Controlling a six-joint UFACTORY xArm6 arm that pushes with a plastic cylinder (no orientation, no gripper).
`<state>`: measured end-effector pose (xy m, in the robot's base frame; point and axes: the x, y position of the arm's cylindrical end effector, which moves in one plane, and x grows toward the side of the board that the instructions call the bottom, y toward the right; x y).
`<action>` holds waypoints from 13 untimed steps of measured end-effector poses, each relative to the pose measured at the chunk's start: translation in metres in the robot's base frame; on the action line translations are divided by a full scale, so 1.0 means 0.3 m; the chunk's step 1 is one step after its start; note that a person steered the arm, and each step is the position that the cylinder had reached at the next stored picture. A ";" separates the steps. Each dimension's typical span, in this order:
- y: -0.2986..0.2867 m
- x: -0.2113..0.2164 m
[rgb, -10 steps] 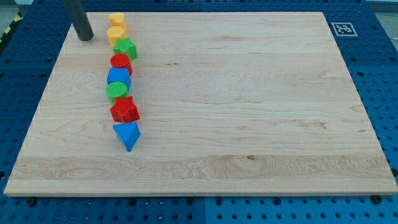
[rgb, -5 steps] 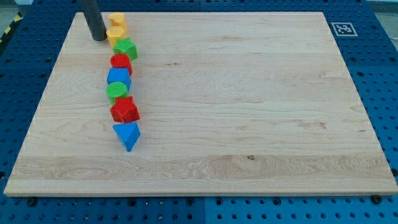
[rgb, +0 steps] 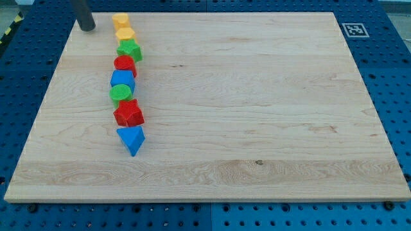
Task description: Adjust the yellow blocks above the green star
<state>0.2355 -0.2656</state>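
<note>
my tip (rgb: pixel 86 27), a bare rod with no fingers to open and holding nothing, rests on the table (rgb: pixel 257 96) near its far left corner, at about 9 o'clock of the two yellow blocks (rgb: pixel 122 27), apart from them. they sit at 12 o'clock of the green star (rgb: pixel 130 50), touching it. i'd nudge them gently sideways, keeping the star unmoved.

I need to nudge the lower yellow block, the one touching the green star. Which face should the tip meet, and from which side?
Meet its bare face on the view's left. The lower yellow block is hemmed in by the upper yellow block above and the green star below. My tip is already on that side, apart from both yellow blocks.
</note>
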 end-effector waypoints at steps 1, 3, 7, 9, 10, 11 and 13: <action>0.007 -0.026; 0.118 -0.030; 0.139 -0.070; 0.139 -0.071; 0.139 -0.025; 0.140 0.007; 0.224 0.007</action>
